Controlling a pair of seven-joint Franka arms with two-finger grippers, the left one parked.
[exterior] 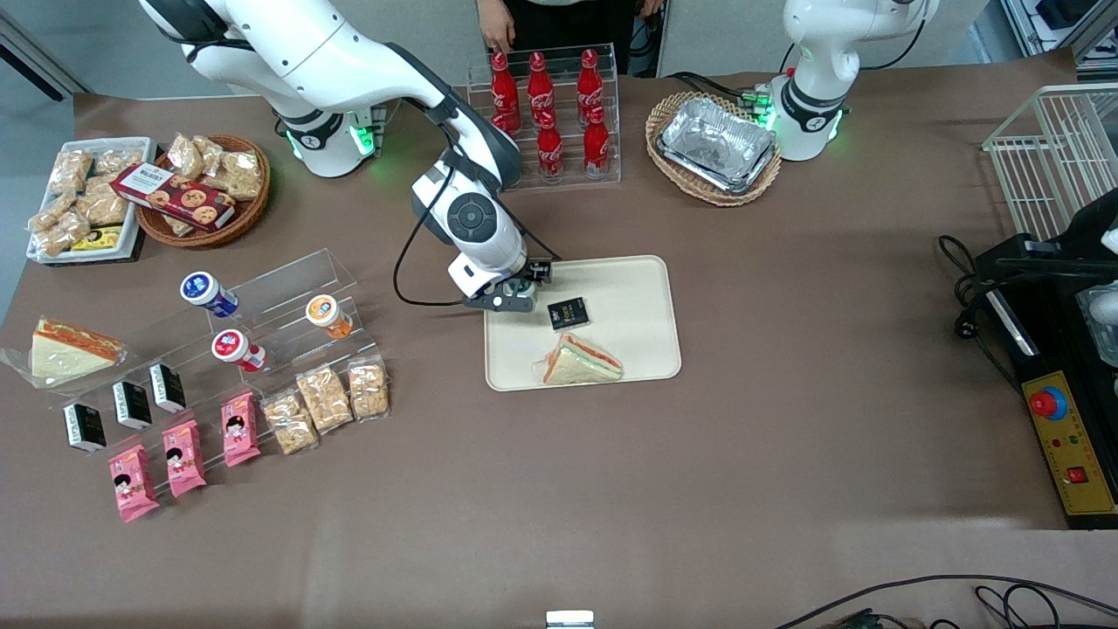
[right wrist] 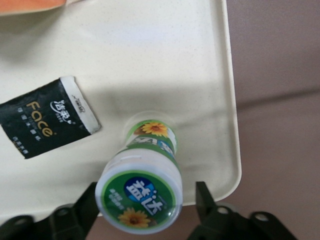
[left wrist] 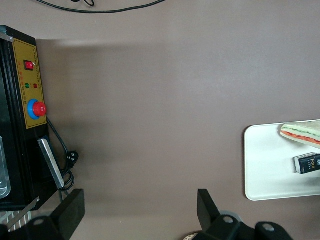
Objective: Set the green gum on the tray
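The green gum [right wrist: 150, 145] stands upright on the cream tray [right wrist: 165, 60], close to the tray's corner and rim. It has a white cap with a green round label. My right gripper [right wrist: 146, 196] is just above it with its fingers [right wrist: 205, 200] either side of the cap. There is a gap between the cap and one finger, so it is open. In the front view the gripper [exterior: 515, 295] hangs over the corner of the tray [exterior: 624, 293] that is nearest the working arm's base, and it hides the gum.
A black Face packet [exterior: 568, 313] and a wrapped sandwich [exterior: 583, 360] lie on the tray. An acrylic shelf holds orange-labelled [exterior: 328, 315], blue-labelled [exterior: 208, 292] and red-labelled [exterior: 238, 349] bottles. A cola rack [exterior: 548, 114] and a basket of foil trays [exterior: 716, 147] stand farther from the camera.
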